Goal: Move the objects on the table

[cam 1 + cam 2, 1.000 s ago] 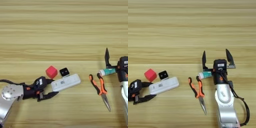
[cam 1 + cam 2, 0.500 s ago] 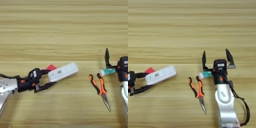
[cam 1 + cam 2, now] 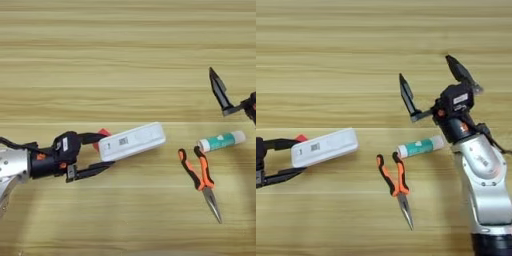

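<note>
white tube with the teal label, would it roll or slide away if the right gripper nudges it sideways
The white tube lies flat on its side on the table, and it looks round, so a push across its length would probably roll it. It looks small and likely light, so it may skid. The pliers lie close by and might stop it. The right gripper hangs open above it.

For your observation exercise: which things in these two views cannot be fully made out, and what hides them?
- Small red cube: mostly hidden behind the long white device in both views.
- Left gripper: its arm is cut by the left edge in the right eye view.
- Right gripper: only one finger shows in the left eye view.
</note>
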Controlling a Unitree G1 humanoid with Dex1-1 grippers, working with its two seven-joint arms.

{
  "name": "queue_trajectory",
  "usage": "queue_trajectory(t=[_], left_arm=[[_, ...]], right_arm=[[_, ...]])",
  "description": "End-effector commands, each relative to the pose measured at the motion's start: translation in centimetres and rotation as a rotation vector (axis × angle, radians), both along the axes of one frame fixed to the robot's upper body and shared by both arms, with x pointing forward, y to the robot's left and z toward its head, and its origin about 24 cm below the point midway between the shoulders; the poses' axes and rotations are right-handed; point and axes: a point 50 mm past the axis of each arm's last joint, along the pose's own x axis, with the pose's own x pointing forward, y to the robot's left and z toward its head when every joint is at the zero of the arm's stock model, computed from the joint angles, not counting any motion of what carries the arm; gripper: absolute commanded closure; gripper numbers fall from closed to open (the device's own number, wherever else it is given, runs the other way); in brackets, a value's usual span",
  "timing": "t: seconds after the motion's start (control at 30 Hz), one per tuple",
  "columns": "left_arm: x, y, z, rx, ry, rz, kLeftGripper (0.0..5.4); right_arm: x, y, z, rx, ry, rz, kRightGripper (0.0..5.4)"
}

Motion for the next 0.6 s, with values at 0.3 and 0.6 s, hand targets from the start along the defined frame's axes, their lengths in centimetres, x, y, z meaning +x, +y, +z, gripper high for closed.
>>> queue_trajectory(t=[0.3,0.6], left_arm=[[1.3,-1.7,2.4,0.055,-0.067,-0.174,2.54],[1.5,-3.3,2.9,0.057,-0.077,-0.237,2.54]], right_arm=[[-1.9,2.2,1.0,-0.230,0.299,0.625,0.00],[-2.1,3.1,-0.4,-0.443,0.543,0.925,0.00]])
